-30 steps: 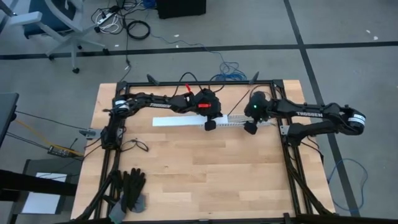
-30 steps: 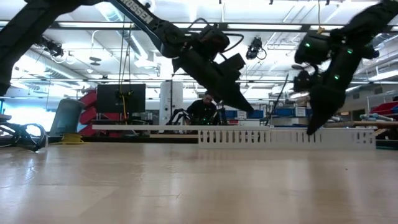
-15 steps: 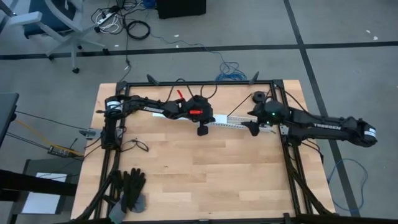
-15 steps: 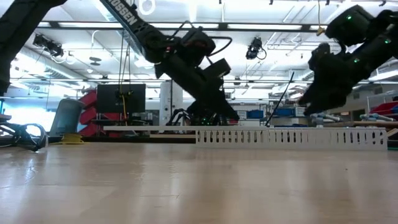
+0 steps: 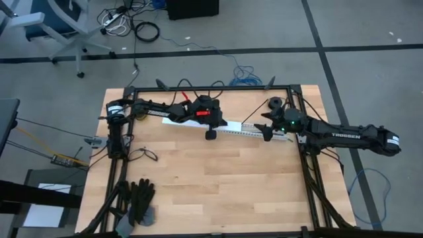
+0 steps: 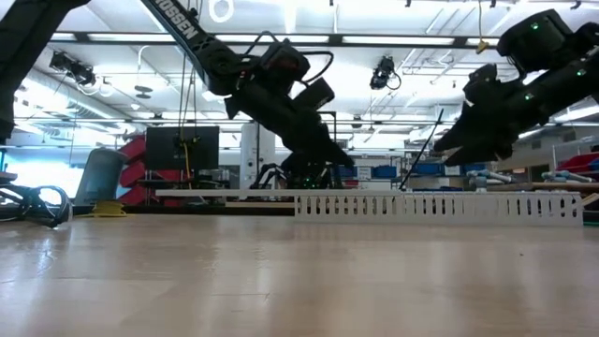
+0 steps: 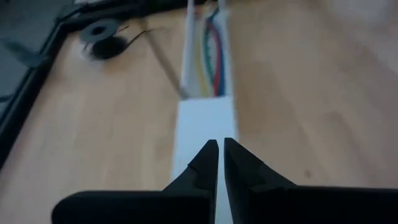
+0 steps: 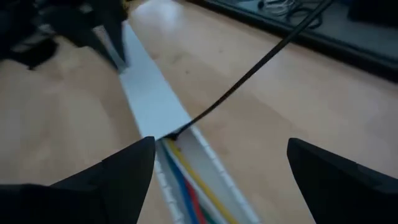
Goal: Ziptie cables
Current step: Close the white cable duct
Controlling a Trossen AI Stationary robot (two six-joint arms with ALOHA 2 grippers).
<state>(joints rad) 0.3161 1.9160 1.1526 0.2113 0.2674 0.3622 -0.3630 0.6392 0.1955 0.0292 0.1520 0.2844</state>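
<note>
The cables (image 7: pixel 209 62), yellow, green, blue and red, lie side by side in the open stretch of a long white slotted channel (image 5: pixel 241 129) that rests flat on the table near its far edge. My right wrist view shows the cables (image 8: pixel 186 186) running up to the channel's closed cover (image 8: pixel 146 93). A thin black strip (image 8: pixel 249 74) rises slanting out of the channel where the cover ends. My left gripper (image 7: pixel 217 155) hangs shut over the cover, slanting down, clear of the channel in the low view. My right gripper (image 8: pixel 221 168) stands open above the open stretch.
A black spool (image 5: pixel 273 104) sits at the far right, next to the frame rail. Black gloves (image 5: pixel 139 198) lie at the near left corner and a pair of glasses (image 5: pixel 147 154) at the left. Bare wood fills the table's middle and near side.
My left gripper, still shut, has slid along the channel toward the table's left edge. My right gripper has tipped up from pointing steeply down to a shallower slant and lifted, staying open. The channel's left end has swung slightly toward the far edge.
</note>
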